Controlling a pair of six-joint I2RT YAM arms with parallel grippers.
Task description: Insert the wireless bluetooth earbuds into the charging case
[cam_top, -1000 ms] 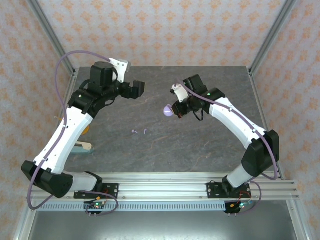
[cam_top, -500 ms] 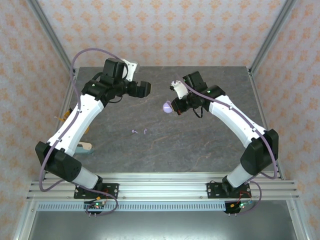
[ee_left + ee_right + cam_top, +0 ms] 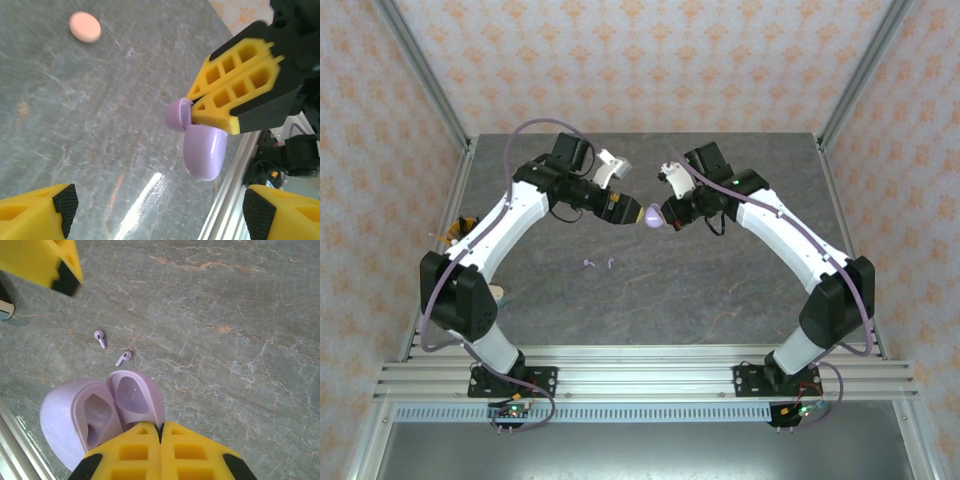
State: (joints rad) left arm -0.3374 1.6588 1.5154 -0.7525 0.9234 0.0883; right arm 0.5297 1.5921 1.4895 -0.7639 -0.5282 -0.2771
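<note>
My right gripper (image 3: 161,432) is shut on the lid edge of an open lilac charging case (image 3: 95,415), holding it above the table. Both halves of the case look empty. In the top view the case (image 3: 654,222) hangs at my right gripper (image 3: 666,214), with my left gripper (image 3: 632,212) right beside it on the left. The left wrist view shows the case (image 3: 204,150) from outside and my left gripper (image 3: 160,220) open, its fingers wide apart below it. Two lilac earbuds (image 3: 100,337) (image 3: 123,358) lie on the table (image 3: 588,263) (image 3: 611,263). The pink earbuds are out of view.
A pale pink round case (image 3: 85,26) lies on the grey stone table (image 3: 720,290). A teal and cream object (image 3: 490,294) sits at the table's left edge, with an orange item (image 3: 460,230) beyond it. Metal frame posts (image 3: 860,70) stand at the back corners.
My left arm has swung right and stretched out, bringing its open gripper up to the lilac case. The right gripper has shifted only slightly with the case.
</note>
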